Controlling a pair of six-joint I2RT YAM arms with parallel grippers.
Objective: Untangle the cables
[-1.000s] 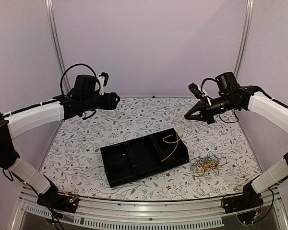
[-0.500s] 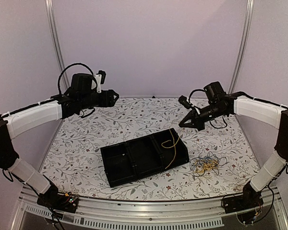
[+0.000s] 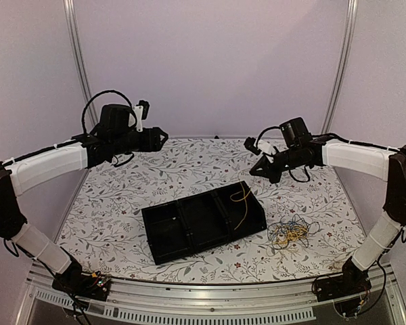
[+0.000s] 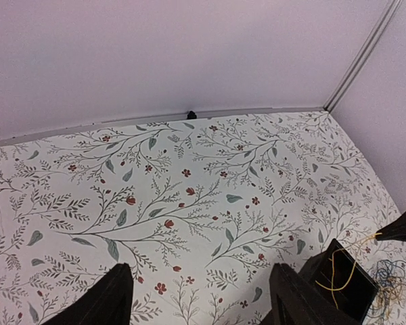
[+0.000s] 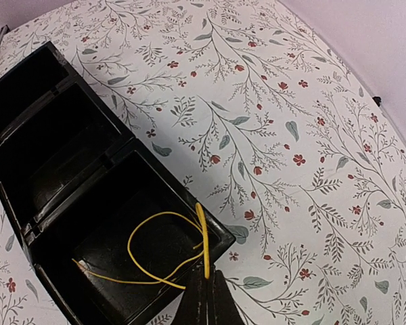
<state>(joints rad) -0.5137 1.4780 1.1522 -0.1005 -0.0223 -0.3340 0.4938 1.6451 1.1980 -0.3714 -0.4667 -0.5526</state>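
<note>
A thin yellow cable (image 5: 143,269) hangs from my right gripper (image 5: 208,274), which is shut on its upper end. Its loops lie in the end compartment of the black tray (image 5: 27,88). From above, the right gripper (image 3: 252,172) hovers over the tray's far right corner, and the yellow cable (image 3: 238,203) drops from it into the tray (image 3: 183,233). The other cables, a yellow, blue and black tangle (image 3: 289,232), lie on the table right of the tray. My left gripper (image 3: 162,137) is held high over the back left, open and empty. In its wrist view the left gripper (image 4: 203,292) shows only tablecloth between its fingers.
The tray has three compartments; the left and middle ones hold nothing I can see. A floral cloth (image 3: 122,203) covers the table. Purple walls and metal posts (image 3: 78,68) close in the back and sides. The tray corner (image 4: 363,292) and the tangle (image 4: 392,274) show at the left wrist view's lower right.
My right gripper has moved left and down toward the tray's far right corner, and more of the yellow cable has settled into the compartment. The left arm has barely shifted.
</note>
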